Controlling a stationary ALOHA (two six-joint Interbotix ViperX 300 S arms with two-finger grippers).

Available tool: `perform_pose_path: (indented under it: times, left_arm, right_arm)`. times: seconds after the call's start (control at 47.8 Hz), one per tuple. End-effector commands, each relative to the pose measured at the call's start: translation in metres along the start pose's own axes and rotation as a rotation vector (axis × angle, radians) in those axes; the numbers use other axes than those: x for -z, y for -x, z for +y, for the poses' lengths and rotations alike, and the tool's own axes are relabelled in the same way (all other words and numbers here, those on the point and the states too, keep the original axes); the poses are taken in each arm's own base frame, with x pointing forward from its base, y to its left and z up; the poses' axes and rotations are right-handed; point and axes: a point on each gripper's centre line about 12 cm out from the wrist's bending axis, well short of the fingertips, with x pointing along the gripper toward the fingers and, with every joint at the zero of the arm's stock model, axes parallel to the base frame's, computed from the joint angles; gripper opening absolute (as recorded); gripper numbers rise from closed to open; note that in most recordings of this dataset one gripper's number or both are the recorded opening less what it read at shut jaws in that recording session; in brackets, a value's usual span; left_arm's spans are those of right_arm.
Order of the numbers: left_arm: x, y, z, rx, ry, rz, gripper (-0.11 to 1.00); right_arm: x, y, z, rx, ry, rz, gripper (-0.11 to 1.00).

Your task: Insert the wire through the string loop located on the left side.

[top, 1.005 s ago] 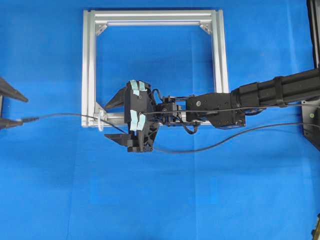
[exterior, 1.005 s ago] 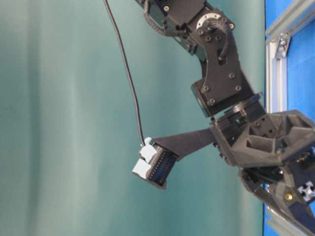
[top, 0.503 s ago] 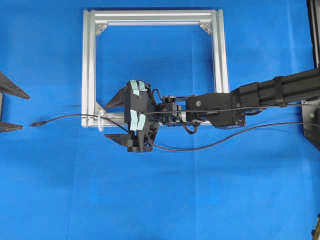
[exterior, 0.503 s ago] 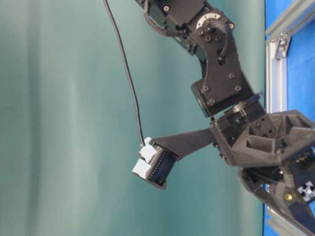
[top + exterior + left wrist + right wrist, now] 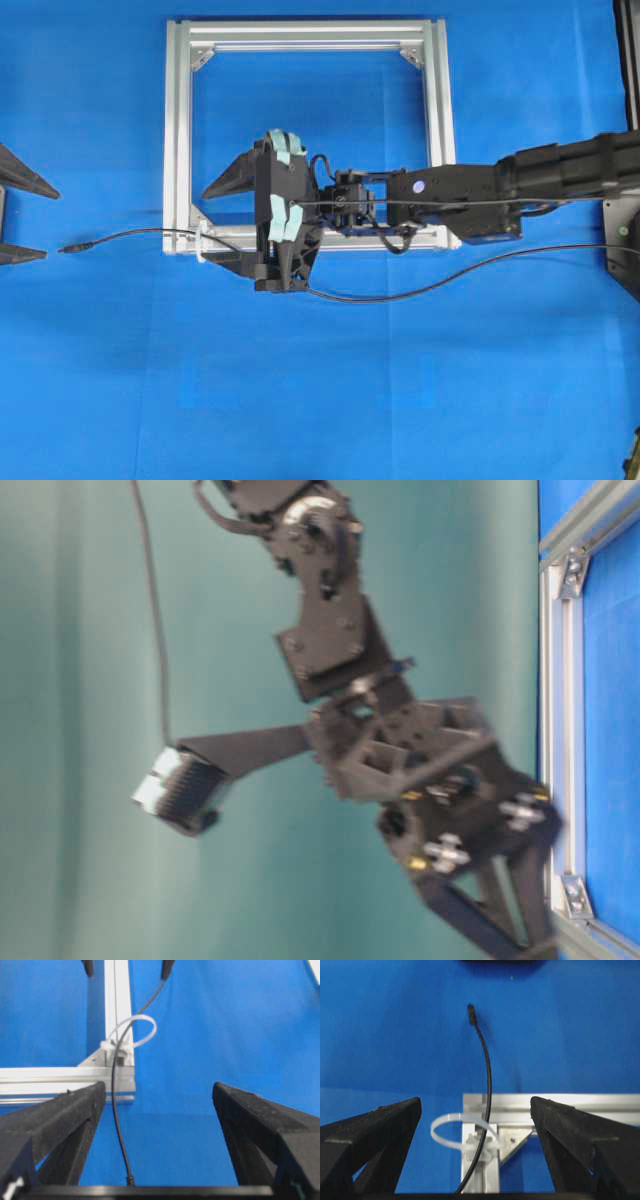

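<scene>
Lying through one string loop [image 5: 136,1033]: one wire [image 5: 140,234]; both grippers [image 5: 222,222] spread, empty.

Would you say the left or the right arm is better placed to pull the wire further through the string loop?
Left, probably: the wire's plug lies just off the open left end effector, past the string loop.

No legible text, label, brand, number or sign anywhere. Only blank pale tape strips [image 5: 287,148] on the right arm's black housing, bearing no print. Nothing readable on the aluminium frame [image 5: 178,120] either.
</scene>
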Motion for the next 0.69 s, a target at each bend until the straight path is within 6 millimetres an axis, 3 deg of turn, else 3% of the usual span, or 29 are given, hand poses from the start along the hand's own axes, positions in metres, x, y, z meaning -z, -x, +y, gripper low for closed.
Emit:
perform_pose_path:
  times: [0.0,0.209,0.67]
  left_arm:
    - [-0.004,-0.001,0.000,-0.002,-0.002,-0.005,0.83]
    - [-0.005,-0.001,0.000,-0.002,-0.002,-0.011,0.83]
    - [-0.005,-0.001,0.000,-0.003,-0.002,-0.011,0.82]
  right_arm:
    - [-0.040,0.017,0.005,-0.011,0.001,-0.084,0.96]
    - [-0.061,0.034,0.008,-0.018,0.003,-0.109,0.96]
    - [-0.062,0.036,0.008,-0.017,0.003,-0.097,0.96]
